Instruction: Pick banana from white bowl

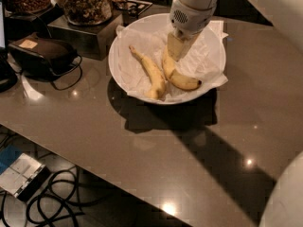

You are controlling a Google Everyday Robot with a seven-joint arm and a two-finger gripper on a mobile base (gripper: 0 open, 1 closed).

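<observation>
- The gripper (175, 51) is over the white bowl (115, 72), hanging from the pale arm that comes in from the top of the camera view.
- Its tip overlaps the upper end of the banana (179, 79) in the view, but I cannot tell from here whether the two meet. Nor can I tell whether the gripper is spread or closed.
- The banana is the thick, sharply curved one. It lies on the crumpled white paper (208, 56) in the right half of the bowl, with its dark-tipped blunt end pointing right, toward the rim.
- Just to its left lies the slimmer banana (152, 72), straighter and paler, its thin stem running up and to the left. The lower ends of the two fruits are close together.
- The bowl rests on the glossy brown table (142, 150) and casts a dark shadow toward the front edge.
- At back left, glass jars of snacks (87, 4) stand on a dark box.
- Left of the bowl, a dark pouch (45, 51) lies on the table with a cord looped beside it.
- Below the table edge, black cables (61, 207) are coiled on the floor.
</observation>
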